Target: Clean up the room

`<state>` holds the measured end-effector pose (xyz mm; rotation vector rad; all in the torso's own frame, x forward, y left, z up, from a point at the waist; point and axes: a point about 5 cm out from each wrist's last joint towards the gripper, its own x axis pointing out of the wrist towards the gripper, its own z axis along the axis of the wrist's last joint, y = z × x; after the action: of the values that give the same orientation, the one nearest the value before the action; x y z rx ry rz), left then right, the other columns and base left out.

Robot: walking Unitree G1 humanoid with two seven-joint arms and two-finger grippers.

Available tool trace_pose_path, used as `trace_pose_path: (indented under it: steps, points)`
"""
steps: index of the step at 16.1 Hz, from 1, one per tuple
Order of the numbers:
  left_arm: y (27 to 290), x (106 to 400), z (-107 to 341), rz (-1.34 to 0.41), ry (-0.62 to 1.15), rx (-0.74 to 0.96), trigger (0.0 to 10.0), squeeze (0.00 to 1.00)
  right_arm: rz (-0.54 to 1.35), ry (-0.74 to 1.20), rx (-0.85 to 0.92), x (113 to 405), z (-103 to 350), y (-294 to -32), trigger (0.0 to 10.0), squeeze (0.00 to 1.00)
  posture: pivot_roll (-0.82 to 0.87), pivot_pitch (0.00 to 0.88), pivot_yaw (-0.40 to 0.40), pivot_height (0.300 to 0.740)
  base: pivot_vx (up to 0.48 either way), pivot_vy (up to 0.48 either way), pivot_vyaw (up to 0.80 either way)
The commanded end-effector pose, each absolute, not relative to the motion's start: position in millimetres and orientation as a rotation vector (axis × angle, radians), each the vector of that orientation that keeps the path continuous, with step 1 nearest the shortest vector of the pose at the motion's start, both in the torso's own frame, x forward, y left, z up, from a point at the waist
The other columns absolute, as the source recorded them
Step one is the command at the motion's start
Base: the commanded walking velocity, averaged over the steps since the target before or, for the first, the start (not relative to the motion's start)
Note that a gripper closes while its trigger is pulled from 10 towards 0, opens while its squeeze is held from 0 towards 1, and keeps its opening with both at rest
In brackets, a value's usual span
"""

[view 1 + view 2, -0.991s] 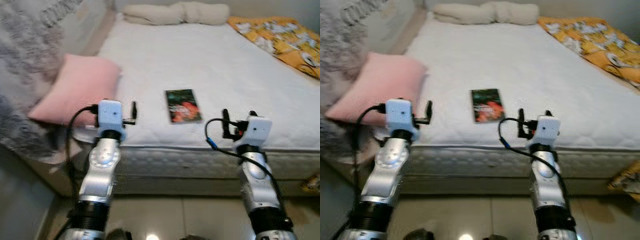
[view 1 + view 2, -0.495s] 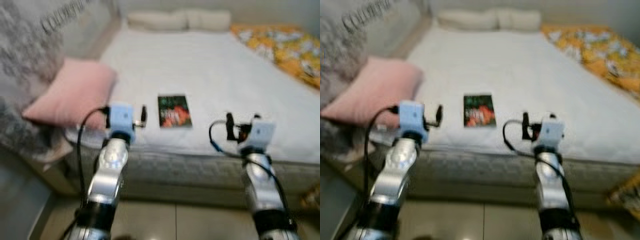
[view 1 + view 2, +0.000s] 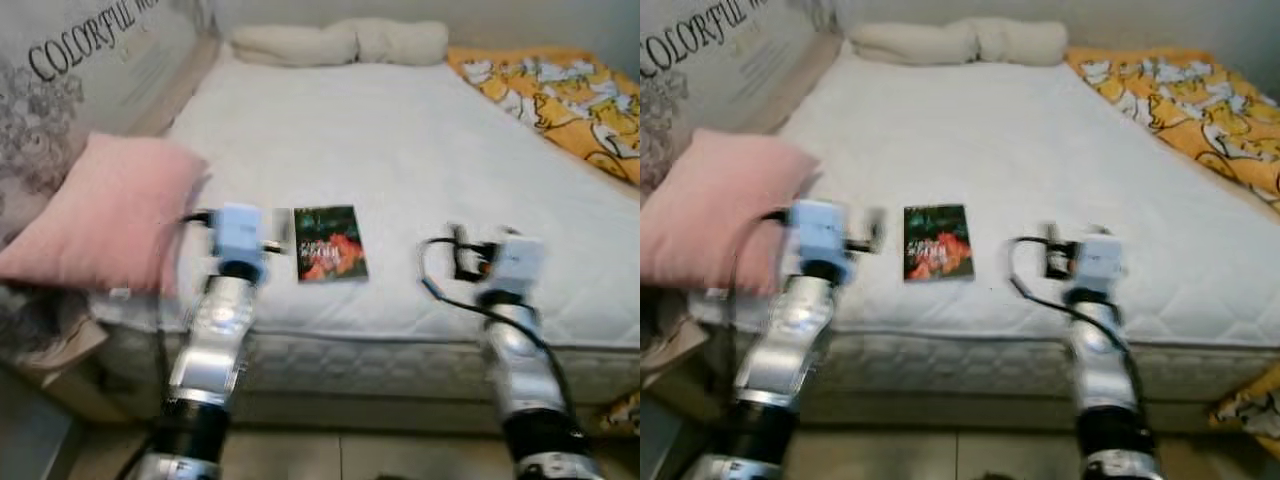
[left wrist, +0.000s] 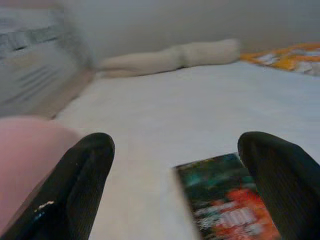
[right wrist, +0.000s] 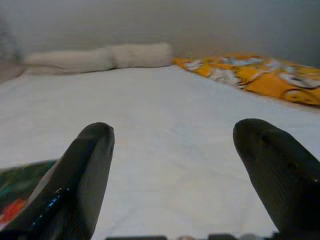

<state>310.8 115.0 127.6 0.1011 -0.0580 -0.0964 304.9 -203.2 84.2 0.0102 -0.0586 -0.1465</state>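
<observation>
Scene: a white quilted mattress (image 3: 420, 140) seen from its foot, both silver arms raised over the near edge.
Book: a thin dark-covered book with a red and green cover (image 3: 329, 243) lies flat on the mattress near the foot edge, between the two arms and closer to the left one.
Left gripper: the left gripper (image 4: 185, 200) hovers just beside the book with its black fingers spread wide, holding nothing.
Right gripper: the right gripper (image 5: 175, 185) hangs over bare mattress, well apart from the book, fingers wide and empty.
Pink pillow: a soft pink pillow (image 3: 95, 215) sits at the bed's left edge.
Head of bed: a rolled cream blanket (image 3: 340, 42).
Right side: an orange patterned quilt (image 3: 555, 95).
</observation>
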Motion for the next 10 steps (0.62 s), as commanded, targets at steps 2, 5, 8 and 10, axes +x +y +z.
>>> trace_pose_path:
  steps: [2, 5, 8, 10]
  points:
    - [127.2, 310.8, 132.1, -0.066, -0.070, 0.112, 10.0, 0.00, -0.182, -0.011, 0.092, 317.6, 84.7, -204.8, 10.0, 0.00, 0.05, 0.000, -0.020, 0.736, 0.480, 0.000, 0.00]
    - [130.3, 310.6, 132.1, -0.050, -0.066, 0.109, 10.0, 0.00, -0.178, 0.023, 0.088, 328.1, 85.8, -209.8, 10.0, 0.00, 0.06, 0.000, -0.020, 0.736, 0.480, 0.000, 0.00]
    - [132.1, 308.5, 129.1, -0.033, -0.044, 0.096, 10.0, 0.00, -0.138, 0.074, 0.067, 346.9, 92.8, -211.7, 10.0, 0.00, 0.06, 0.000, -0.019, 0.736, 0.480, 0.000, 0.00]
    - [131.9, 303.3, 132.3, -0.037, -0.061, 0.096, 10.0, 0.00, -0.156, 0.109, 0.150, 359.5, 101.3, -216.2, 10.0, 0.00, 0.08, 0.000, -0.022, 0.736, 0.480, 0.000, 0.00]
